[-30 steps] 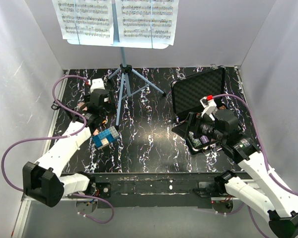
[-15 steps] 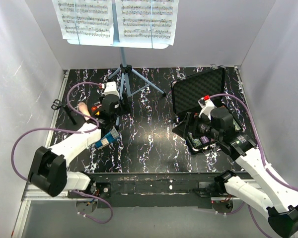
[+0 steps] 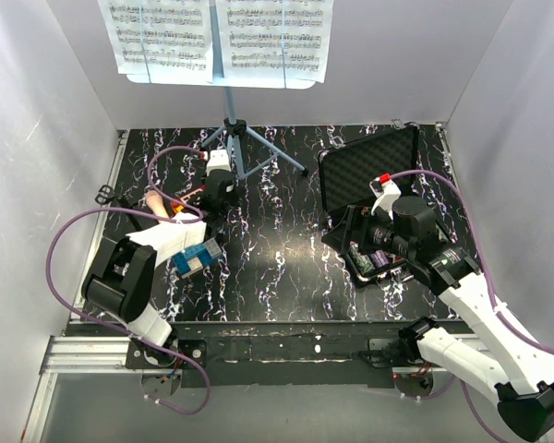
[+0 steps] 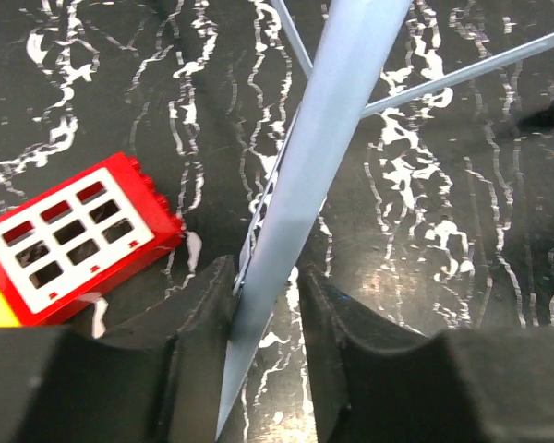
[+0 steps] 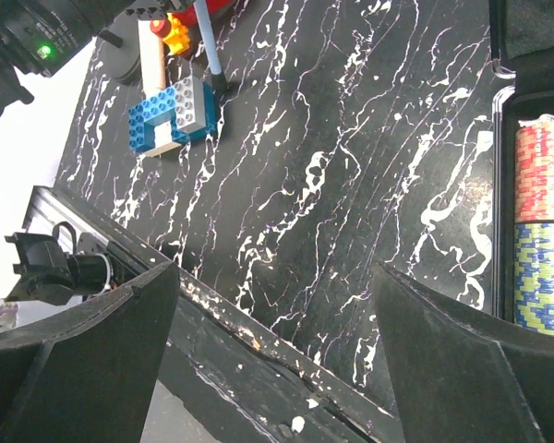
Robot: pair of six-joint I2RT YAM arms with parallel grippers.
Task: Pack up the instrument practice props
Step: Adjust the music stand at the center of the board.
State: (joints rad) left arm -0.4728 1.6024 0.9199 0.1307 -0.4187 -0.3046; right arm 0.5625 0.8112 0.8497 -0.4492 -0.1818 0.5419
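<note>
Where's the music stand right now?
Top view: music stand at the back of the table, left of the black case, left arm's jaws around one leg.

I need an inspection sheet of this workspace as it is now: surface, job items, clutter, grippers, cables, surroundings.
Surface: black table top with white veins.
Job's things: music stand upright on tripod legs at the back, sheet-music pages on it.
Clutter: scissors at far left; blue-white brick block; red window brick; open case with poker chips.
Grippers: left gripper closed on a stand leg; right gripper open, holding nothing, by the case.
Cables: purple cables loop from both arms.
Surroundings: white walls on three sides.
</note>
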